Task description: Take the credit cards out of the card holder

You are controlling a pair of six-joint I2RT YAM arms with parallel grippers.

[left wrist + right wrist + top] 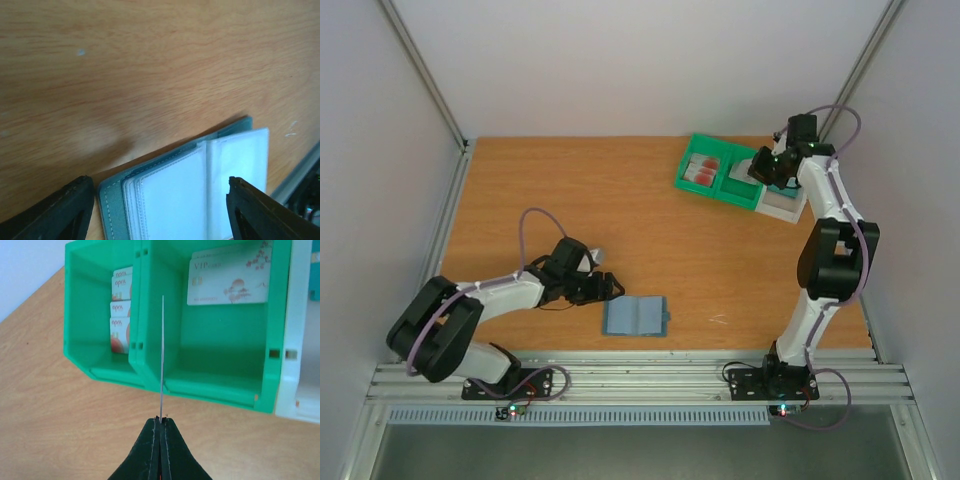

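My right gripper is clamped on a credit card, held edge-on and aimed at the green tray divider. I judge it can be released into the middle compartment. My left gripper, jaws apart, straddles the open card holder.

Top camera, behind me, covers the orange wooden table; close up, my left wrist shares its slate-blue bifold wallet, my right its green plastic tray.
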